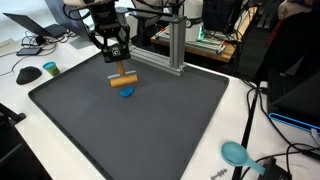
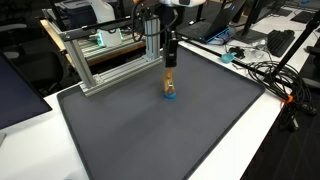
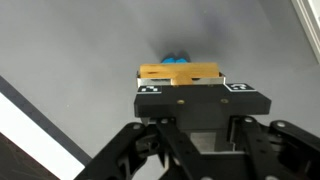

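My gripper [image 1: 119,62] hangs over the far part of a dark grey mat [image 1: 150,130] and is shut on a wooden roller [image 1: 123,80]. The roller is held just above a small blue object [image 1: 126,92] that lies on the mat. Both exterior views show this: the gripper [image 2: 171,62], the roller [image 2: 171,80] and the blue object [image 2: 171,96]. In the wrist view the roller [image 3: 178,72] sits across my fingertips [image 3: 195,90], with the blue object [image 3: 178,57] partly hidden behind it.
An aluminium frame [image 1: 165,48] stands at the mat's far edge, close behind the gripper [image 2: 110,55]. A teal scoop-like thing [image 1: 235,152] and cables lie on the white table near the mat's corner. A mouse [image 1: 50,68] and a tripod [image 2: 290,50] stand off the mat.
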